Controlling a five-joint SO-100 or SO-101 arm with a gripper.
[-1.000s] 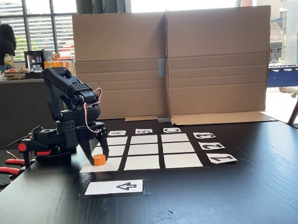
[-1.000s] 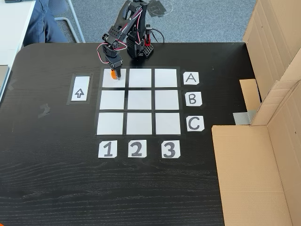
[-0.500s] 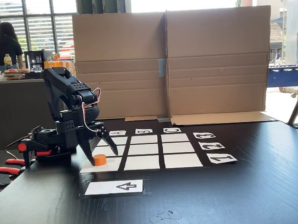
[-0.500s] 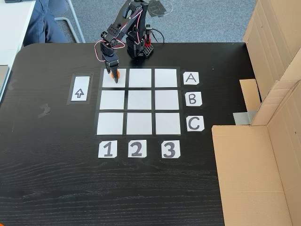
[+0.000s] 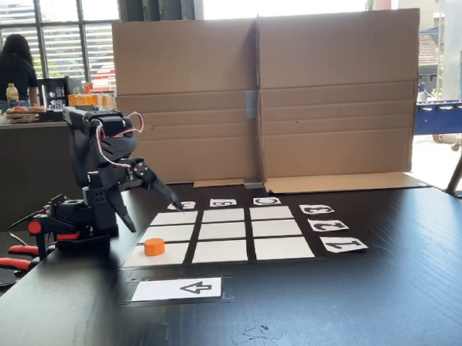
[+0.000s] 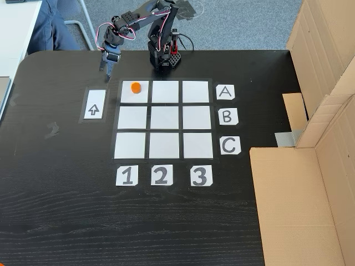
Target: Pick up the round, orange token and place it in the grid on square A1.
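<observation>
The token (image 6: 135, 87) is bright orange on the blank white paper of square A1 (image 6: 135, 95). The grid (image 6: 164, 119) is white rectangles with black gaps, edged by white cards with black letters and numbers. The table (image 6: 66, 210) is black woodgrain. The arrow card (image 6: 94, 104) is white with a black arrow. The arm (image 5: 99, 160) is black with red wires; the cardboard (image 5: 266, 97) is plain brown.

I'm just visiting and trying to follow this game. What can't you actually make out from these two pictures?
- Whether the token carries any marking underneath: hidden in both fixed views.
- The cardboard screen: cut off by the right edge in a fixed view.
- The gripper: its fingertip tops blend into the dark arm in a fixed view.
- The label cards behind the grid: small, foreshortened, turned sideways.
</observation>
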